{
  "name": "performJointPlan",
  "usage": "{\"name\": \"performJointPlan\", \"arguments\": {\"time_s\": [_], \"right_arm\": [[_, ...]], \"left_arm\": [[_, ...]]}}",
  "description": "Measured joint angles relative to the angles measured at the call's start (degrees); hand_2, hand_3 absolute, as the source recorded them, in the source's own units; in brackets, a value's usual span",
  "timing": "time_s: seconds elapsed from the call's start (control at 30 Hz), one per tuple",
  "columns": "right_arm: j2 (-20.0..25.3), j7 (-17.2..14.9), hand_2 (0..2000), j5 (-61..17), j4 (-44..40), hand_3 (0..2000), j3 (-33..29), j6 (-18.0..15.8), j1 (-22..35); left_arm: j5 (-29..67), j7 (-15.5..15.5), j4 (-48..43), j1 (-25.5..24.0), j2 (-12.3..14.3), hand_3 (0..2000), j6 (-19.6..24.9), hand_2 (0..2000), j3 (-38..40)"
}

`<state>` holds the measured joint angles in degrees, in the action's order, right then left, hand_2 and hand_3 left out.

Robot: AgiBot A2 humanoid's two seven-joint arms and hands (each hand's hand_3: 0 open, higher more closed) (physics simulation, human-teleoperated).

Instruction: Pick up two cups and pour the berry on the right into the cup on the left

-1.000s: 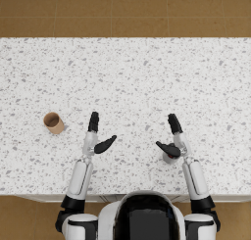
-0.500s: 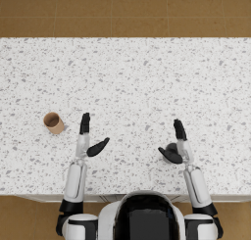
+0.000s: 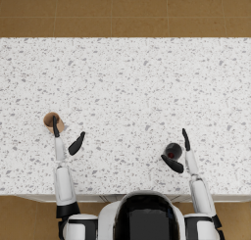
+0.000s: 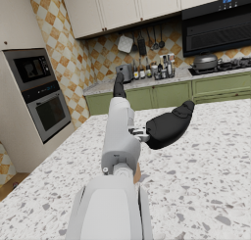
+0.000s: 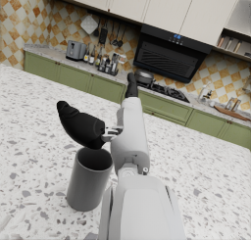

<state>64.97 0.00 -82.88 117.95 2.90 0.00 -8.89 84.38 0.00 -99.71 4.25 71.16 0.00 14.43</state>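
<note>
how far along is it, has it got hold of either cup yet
Nothing is done yet: both cups stand on the counter. The left hand reaches beside the brown cup, the right hand is open beside the dark cup. Gripping, lifting and pouring remain.

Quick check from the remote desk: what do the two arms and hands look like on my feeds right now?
Both arms are smooth, glossy white shells with rounded, tube-like forearms. The left hand and the right hand are matte black with slim, tapered fingers. In the wrist views, a grey joint section links each forearm to its hand, with small screw-like dots on the casing. No cables, sleeves or markings show.
</note>
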Motion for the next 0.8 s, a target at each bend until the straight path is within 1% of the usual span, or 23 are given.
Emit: {"name": "performJointPlan", "arguments": {"time_s": [0.13, 0.27, 0.43, 0.8], "right_arm": [[-0.32, 0.0, 0, -0.46, 0.55, 0, -0.02, 0.0, -2.3], [-0.21, 0.0, 0, -0.58, -0.28, 0, 0.6, 0.0, -3.24], [0.31, 0.0, 0, -0.61, -3.95, 0, 1.22, 0.0, -3.37], [1.72, 0.0, 0, -0.61, -10.98, 0, 1.56, 0.0, -2.92]], "left_arm": [[0.63, 0.0, 3.81, 0.2, 0.26, 0, 0.0, 0, 2.8], [0.8, 0.0, 8.81, 0.16, 0.61, 0, 0.0, 0, 4.16], [0.84, 0.0, 13.65, 0.96, 0.88, 0, 0.0, 0, 4.02], [0.85, 0.0, 21.98, 4.83, 1.0, 0, 0.0, 0, 4.33]]}}
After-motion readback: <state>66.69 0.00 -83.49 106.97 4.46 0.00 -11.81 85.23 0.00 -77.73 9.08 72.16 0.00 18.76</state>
